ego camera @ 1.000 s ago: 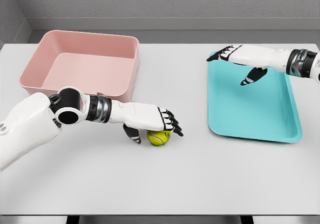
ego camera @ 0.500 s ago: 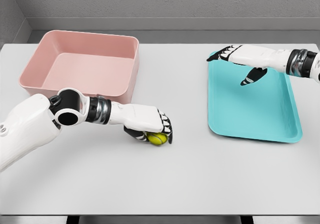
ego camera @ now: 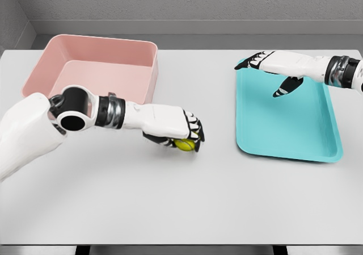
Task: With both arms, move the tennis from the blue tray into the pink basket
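A yellow-green tennis ball point(ego camera: 185, 145) is held just above the white table, between the pink basket point(ego camera: 96, 73) and the blue tray point(ego camera: 286, 118). My left hand point(ego camera: 182, 137) is shut on the ball, fingers curled over its top and thumb under it. The ball is partly hidden by those fingers. My right hand point(ego camera: 266, 67) hovers open over the far left part of the tray, holding nothing. The basket at the back left holds nothing that I can see.
The white table point(ego camera: 198, 204) stretches wide in front of both arms. Its front edge runs along the bottom of the view. A grey wall stands behind the basket and tray.
My left hand closed around the tennis ball on the table, then lifted it slightly and the forearm rose. The right hand stayed over the tray.
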You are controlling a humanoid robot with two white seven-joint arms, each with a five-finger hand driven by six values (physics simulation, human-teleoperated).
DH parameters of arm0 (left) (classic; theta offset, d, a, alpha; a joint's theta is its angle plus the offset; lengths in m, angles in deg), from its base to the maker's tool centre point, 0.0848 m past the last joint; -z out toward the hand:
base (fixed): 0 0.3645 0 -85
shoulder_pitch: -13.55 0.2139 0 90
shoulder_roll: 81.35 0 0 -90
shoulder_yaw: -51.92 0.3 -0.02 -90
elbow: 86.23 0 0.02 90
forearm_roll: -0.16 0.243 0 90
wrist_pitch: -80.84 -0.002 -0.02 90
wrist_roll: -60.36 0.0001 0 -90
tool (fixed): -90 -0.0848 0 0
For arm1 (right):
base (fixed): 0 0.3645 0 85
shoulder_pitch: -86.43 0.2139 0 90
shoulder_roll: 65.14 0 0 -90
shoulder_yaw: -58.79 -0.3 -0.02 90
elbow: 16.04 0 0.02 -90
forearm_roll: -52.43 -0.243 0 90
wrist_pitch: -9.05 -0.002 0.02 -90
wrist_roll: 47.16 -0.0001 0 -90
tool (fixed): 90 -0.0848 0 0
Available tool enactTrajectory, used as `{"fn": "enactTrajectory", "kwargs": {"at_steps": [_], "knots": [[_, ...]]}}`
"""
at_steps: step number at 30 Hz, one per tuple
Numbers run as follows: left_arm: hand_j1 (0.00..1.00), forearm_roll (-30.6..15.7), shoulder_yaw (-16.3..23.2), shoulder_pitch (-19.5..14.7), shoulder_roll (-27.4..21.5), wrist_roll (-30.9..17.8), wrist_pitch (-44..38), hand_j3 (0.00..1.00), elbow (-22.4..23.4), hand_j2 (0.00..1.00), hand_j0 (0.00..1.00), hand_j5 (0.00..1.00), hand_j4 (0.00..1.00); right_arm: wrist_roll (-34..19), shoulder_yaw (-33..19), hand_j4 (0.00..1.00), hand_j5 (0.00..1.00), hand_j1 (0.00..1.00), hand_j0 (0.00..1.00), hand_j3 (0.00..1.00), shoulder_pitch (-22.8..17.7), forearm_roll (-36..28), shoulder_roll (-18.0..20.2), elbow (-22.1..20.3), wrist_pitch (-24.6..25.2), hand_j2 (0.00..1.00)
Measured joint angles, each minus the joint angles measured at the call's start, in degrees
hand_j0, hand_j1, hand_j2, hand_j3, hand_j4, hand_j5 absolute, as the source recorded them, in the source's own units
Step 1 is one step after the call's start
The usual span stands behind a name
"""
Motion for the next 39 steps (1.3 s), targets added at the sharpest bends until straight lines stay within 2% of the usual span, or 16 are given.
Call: {"fn": "enactTrajectory", "kwargs": {"at_steps": [6,14,20,31,39], "knots": [[0.57,-1.3,0.0,-2.2,-0.3,0.0,0.0,0.57,-0.3,0.57,0.57,0.57,0.57,0.0,0.0,1.0,1.0,1.0,1.0,1.0,0.0,0.0,-0.1,0.0,0.0,1.0],[0.56,-4.3,0.0,-7.7,-2.2,0.0,0.1,0.56,0.1,0.56,0.56,0.56,0.56,0.0,0.0,1.0,1.0,1.0,1.0,1.0,0.0,0.0,-0.1,0.0,0.0,1.0],[0.56,-5.8,-1.2,-8.5,-4.0,0.0,0.1,0.56,1.8,0.56,0.56,0.56,0.56,0.0,0.1,1.0,1.0,1.0,1.0,1.0,0.0,0.0,-0.3,0.0,0.0,1.0],[0.56,-5.9,-4.8,-9.6,-5.3,-0.1,1.9,0.56,12.2,0.56,0.56,0.56,0.56,-0.1,0.0,1.0,1.0,1.0,1.0,1.0,0.0,0.0,-0.3,-0.1,0.0,1.0],[0.56,-5.6,-5.5,-10.5,-5.0,-0.1,2.0,0.56,21.9,0.56,0.56,0.56,0.56,-0.1,0.1,1.0,1.0,1.0,1.0,1.0,0.0,0.0,-0.2,-0.3,0.0,1.0]]}}
